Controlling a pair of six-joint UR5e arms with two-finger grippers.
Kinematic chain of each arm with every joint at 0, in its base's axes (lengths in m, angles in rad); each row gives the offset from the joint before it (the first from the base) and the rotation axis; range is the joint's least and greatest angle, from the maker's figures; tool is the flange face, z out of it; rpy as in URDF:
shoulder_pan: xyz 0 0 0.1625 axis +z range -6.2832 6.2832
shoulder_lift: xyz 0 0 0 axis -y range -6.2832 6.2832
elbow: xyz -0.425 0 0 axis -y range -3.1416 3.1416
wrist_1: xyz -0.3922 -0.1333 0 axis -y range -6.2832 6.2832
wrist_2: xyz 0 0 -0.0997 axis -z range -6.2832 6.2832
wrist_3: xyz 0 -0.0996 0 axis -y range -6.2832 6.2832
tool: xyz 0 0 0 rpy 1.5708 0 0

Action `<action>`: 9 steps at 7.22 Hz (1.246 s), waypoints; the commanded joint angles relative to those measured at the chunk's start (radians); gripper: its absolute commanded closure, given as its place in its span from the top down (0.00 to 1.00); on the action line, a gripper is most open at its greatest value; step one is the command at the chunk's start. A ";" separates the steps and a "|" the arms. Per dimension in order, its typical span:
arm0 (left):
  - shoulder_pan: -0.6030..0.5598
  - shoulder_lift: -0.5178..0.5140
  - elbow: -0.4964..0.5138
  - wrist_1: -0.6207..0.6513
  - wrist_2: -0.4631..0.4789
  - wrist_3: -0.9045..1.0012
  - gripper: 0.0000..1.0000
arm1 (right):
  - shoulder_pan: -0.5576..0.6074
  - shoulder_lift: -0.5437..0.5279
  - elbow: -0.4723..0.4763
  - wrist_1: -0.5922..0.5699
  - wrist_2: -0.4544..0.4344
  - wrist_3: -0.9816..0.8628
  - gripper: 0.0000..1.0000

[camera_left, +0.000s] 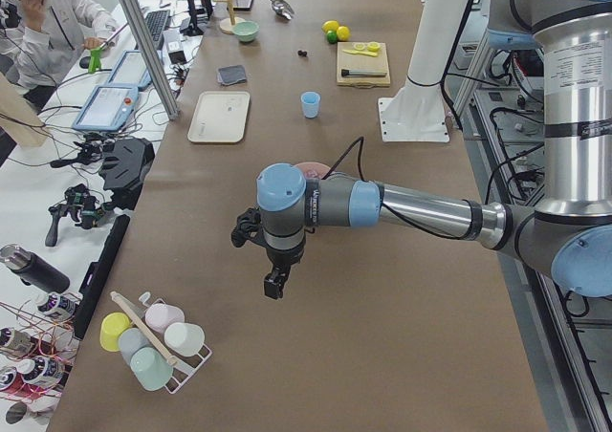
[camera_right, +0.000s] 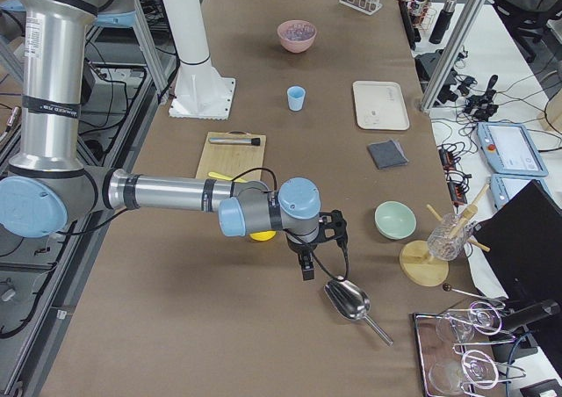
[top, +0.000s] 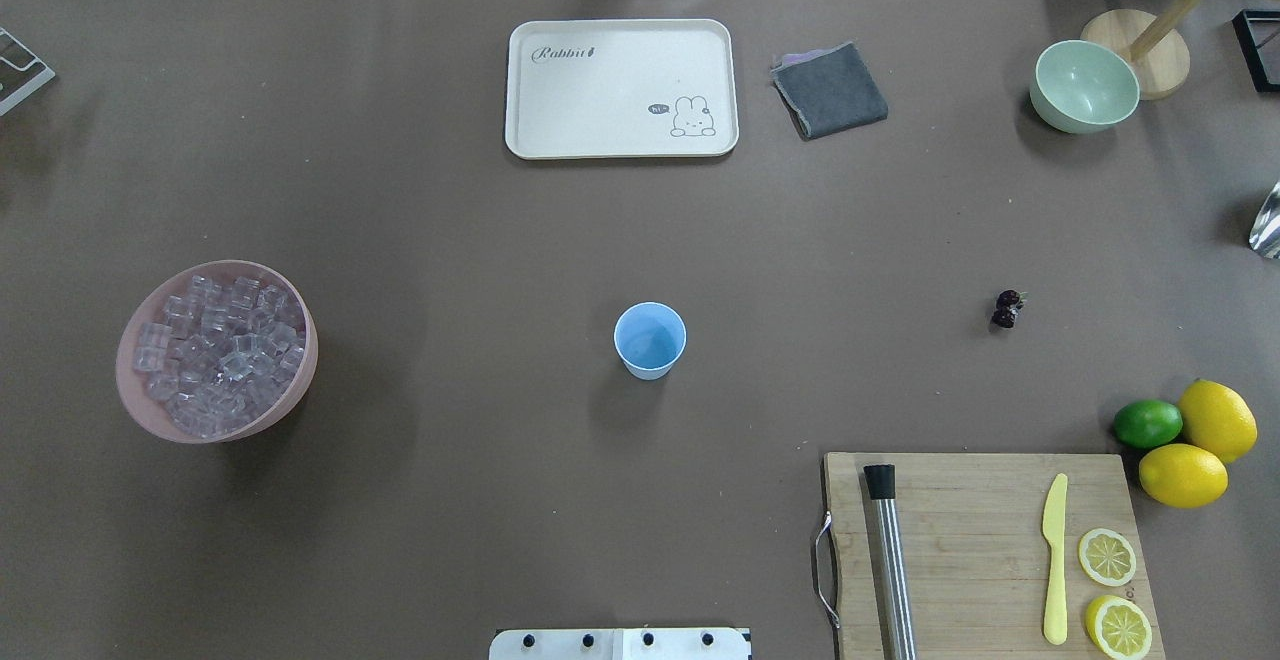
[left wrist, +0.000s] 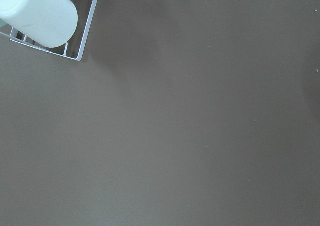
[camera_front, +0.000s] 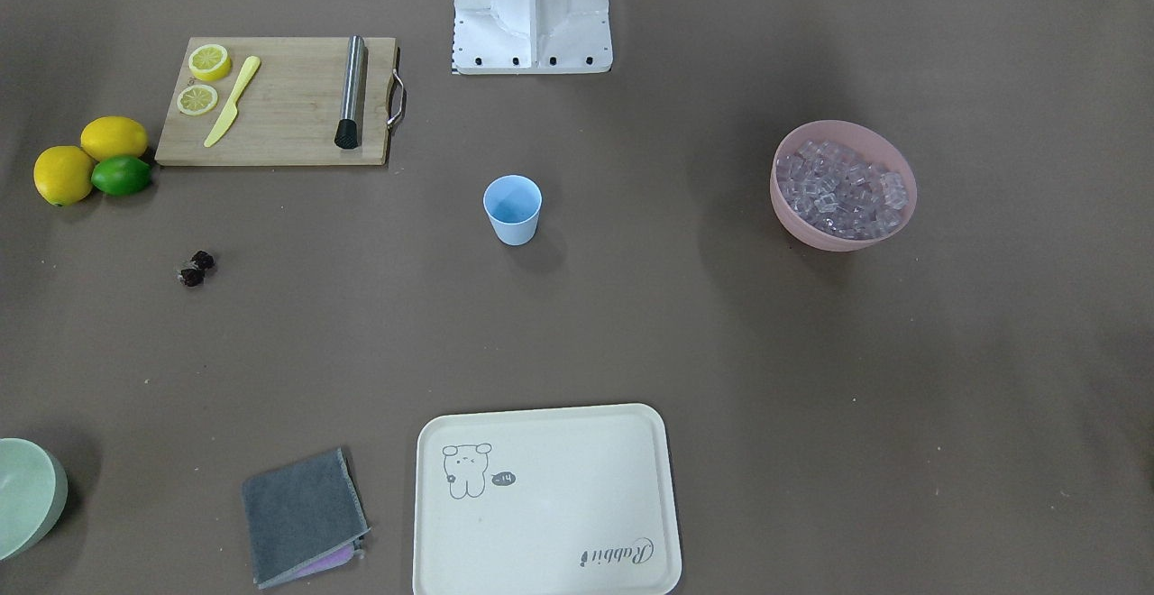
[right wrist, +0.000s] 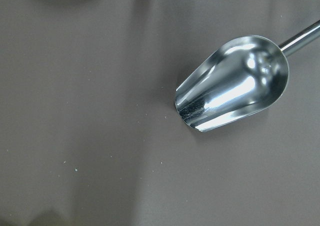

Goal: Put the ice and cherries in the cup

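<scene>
The light blue cup (camera_front: 513,209) stands upright and empty at the table's middle, also in the overhead view (top: 650,340). The ice (camera_front: 843,189) is a heap of clear cubes in the pink bowl (top: 250,430) on the robot's left. The cherries (camera_front: 196,268), a dark pair, lie on the table on the robot's right (top: 1008,308). My left gripper (camera_left: 274,285) hangs over bare table far from the bowl. My right gripper (camera_right: 306,270) hangs beside a metal scoop (camera_right: 349,300). Both grippers show only in the side views, so I cannot tell whether they are open or shut.
A cream tray (top: 620,88) and a grey cloth (top: 830,90) lie at the far side. A cutting board (top: 985,550) holds a muddler, a yellow knife and lemon slices. Lemons and a lime (top: 1185,435) and a green bowl (top: 1085,85) sit right. A cup rack (camera_left: 153,341) stands near my left gripper.
</scene>
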 commanded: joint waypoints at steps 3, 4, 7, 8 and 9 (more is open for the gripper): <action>0.001 -0.006 0.005 -0.005 -0.005 -0.016 0.98 | 0.000 -0.004 -0.002 0.031 0.023 -0.001 1.00; 0.003 -0.007 -0.015 -0.006 -0.005 -0.043 0.98 | 0.000 -0.007 0.000 0.031 0.022 -0.002 1.00; 0.223 -0.015 -0.101 -0.180 -0.014 -0.522 0.98 | 0.000 -0.035 -0.001 0.029 0.053 0.001 1.00; 0.286 -0.029 -0.113 -0.233 -0.081 -0.703 0.98 | 0.000 -0.033 0.002 0.031 0.069 0.001 1.00; 0.360 -0.029 -0.144 -0.312 -0.086 -0.903 0.98 | 0.000 -0.035 -0.008 0.042 0.106 0.002 1.00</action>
